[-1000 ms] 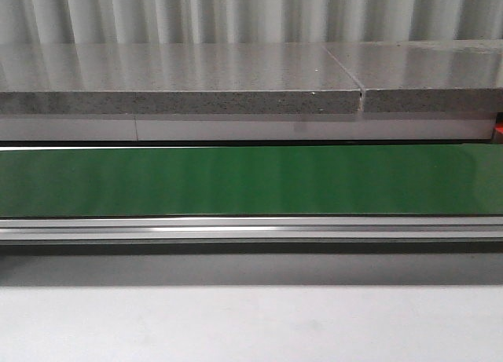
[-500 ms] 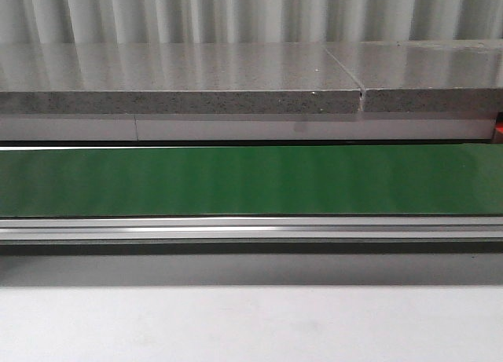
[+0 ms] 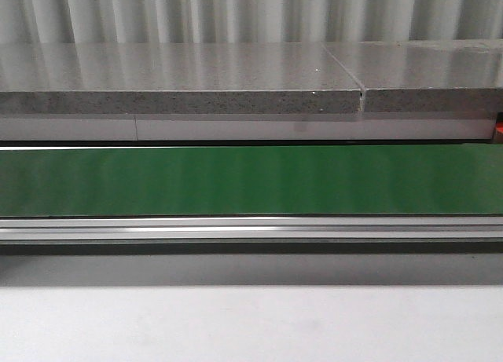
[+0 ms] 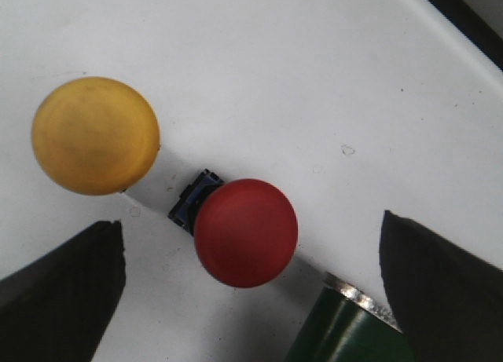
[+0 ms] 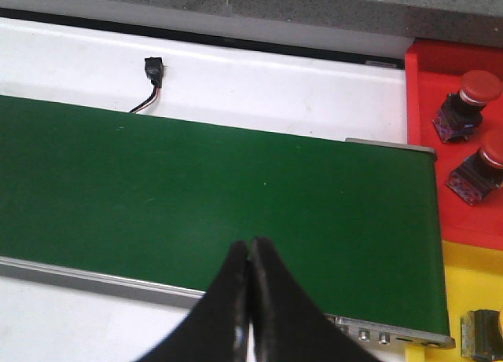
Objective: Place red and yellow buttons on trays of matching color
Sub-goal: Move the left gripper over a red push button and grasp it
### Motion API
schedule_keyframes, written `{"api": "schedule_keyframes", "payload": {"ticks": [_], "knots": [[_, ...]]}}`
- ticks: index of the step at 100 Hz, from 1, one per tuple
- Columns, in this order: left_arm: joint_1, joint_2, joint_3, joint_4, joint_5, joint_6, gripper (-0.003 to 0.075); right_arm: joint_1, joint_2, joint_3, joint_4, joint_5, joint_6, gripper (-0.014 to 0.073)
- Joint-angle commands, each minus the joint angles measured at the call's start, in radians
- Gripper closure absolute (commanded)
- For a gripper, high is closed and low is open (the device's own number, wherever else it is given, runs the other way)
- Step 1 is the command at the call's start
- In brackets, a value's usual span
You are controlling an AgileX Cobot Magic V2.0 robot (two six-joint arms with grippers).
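Our left claw [image 4: 250,287] hangs spread over the red button [image 4: 245,232]; right claw [image 5: 250,299] is pinched together, empty. Button looks light, rigid, with a slick dome. We'd grip its cap rim.

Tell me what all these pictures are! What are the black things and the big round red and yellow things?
It's a robot with two arms, and each wrist carries a camera. One picture looks forward at a long green belt. The left wrist camera shows its open left gripper above a red button and a yellow button on a white surface. The right gripper is shut, holding nothing, over the belt. Beside the belt sits a red tray with two red buttons and part of a yellow tray.
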Motion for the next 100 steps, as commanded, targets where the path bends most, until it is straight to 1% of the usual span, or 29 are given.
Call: {"api": "schedule_keyframes", "payload": {"ticks": [1,48,69,74,81,86,98,100], "knots": [[0.003,-0.033,-0.030,-0.031,-0.046,-0.012,0.0102,0.000,-0.006,-0.025,0.016,-0.056,-0.011,0.0662],[0.003,0.020,-0.030,-0.041,-0.061,-0.012,0.0102,0.000,-0.006,-0.025,0.016,-0.056,-0.011,0.0662],[0.003,0.026,-0.030,-0.042,-0.044,-0.012,0.0107,0.000,-0.006,-0.025,0.016,-0.056,-0.011,0.0662],[0.003,0.026,-0.030,-0.042,-0.042,-0.012,0.0135,0.000,-0.006,-0.025,0.016,-0.056,-0.011,0.0662],[0.001,0.026,-0.030,-0.042,-0.035,-0.010,0.0204,0.000,-0.006,-0.025,0.016,-0.056,-0.011,0.0662],[0.001,0.026,-0.030,-0.042,-0.033,-0.008,0.0269,0.000,-0.006,-0.025,0.016,-0.056,-0.011,0.0662],[0.001,0.023,-0.030,-0.045,-0.024,-0.002,0.0463,0.000,-0.006,-0.025,0.016,-0.056,-0.011,0.0662],[0.001,0.023,-0.030,-0.045,-0.023,-0.002,0.0484,0.000,-0.006,-0.025,0.016,-0.056,-0.011,0.0662]]}}
